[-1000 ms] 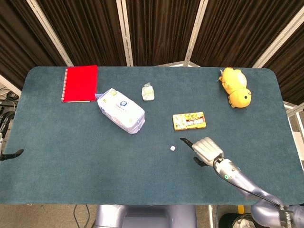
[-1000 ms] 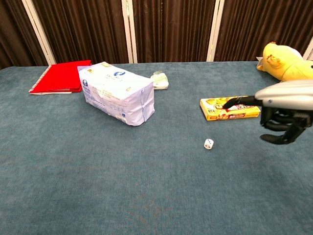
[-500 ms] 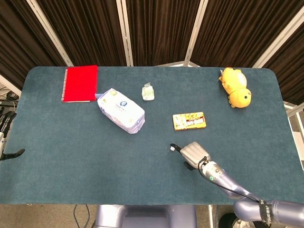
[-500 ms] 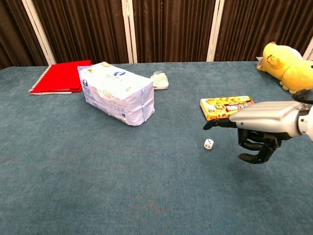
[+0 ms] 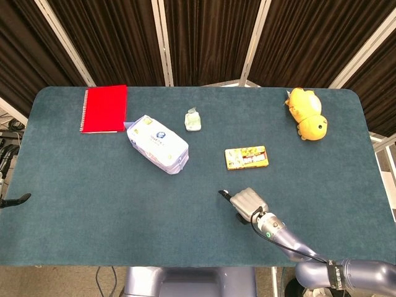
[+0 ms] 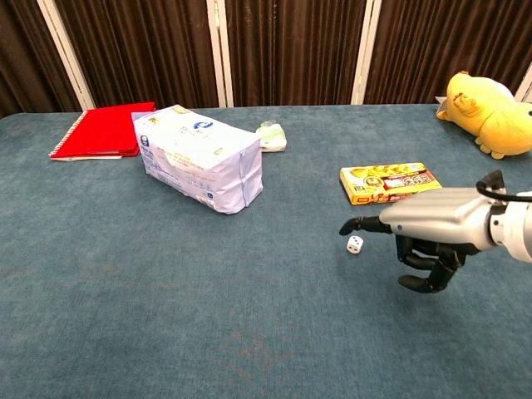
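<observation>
Fingers point(image 6: 416, 264) of the right hand point(image 6: 428, 231) curl under the palm, gripping nothing, while one dark finger stretches out just above a small white die point(image 6: 355, 244) on the blue surface point(image 6: 166, 291). Far beyond the fingers to their left lies a white tissue pack point(image 6: 199, 158), with a red notebook point(image 6: 104, 130) past it. A yellow plush toy point(image 6: 485, 103) sits well behind them. A yellow snack box point(image 6: 391, 183) lies just behind the fingers, and a small pale packet point(image 6: 272, 135) farther back.
</observation>
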Available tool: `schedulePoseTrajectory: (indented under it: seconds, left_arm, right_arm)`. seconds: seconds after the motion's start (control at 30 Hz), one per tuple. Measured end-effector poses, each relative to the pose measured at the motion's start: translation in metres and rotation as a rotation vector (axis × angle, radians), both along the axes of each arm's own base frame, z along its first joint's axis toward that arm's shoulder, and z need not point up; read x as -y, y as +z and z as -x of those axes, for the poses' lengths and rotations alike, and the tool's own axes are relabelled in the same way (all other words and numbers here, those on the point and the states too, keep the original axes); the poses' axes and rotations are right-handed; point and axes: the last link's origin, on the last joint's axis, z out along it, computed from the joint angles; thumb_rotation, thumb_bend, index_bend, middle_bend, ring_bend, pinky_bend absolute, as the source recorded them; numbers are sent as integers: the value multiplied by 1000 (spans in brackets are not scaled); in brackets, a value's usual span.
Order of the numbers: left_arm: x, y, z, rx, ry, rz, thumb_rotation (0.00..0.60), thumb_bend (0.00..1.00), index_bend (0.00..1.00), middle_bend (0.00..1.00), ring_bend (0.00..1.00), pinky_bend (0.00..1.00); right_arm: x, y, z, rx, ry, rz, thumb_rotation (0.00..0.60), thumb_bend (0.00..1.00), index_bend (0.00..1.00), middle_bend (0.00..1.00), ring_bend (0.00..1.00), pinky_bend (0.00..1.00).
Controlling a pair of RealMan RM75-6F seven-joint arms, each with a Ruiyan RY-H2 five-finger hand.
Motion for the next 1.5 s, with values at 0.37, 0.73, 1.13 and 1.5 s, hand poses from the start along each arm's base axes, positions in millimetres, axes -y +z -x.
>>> schedulePoseTrajectory:
  seconds: [0.37,0.73,1.13,1.5]
  left_arm:
    - [1,-1,-2,5,-7,10,600,0,0,0,0,0]
    - [0,-1,0,6,-4,14,600,0,0,0,0,0]
    - [-2,-2,1,3,2,19,600,0,0,0,0,0]
    - [-2,-4,1,0,3,22,600,0,0,0,0,0]
  right_arm:
    - [-4,0,6,-13,-20,8,600,486,0,869,849,1000]
    - [-1,-5,9,-26,-38,4,600,485,0,869,849,1000]
    - [-11,-8,9,-35,-34,-39,600,484,0,869,849,1000]
    - [-28,-2,2,-34,17,-69,600,485,0,869,849,1000]
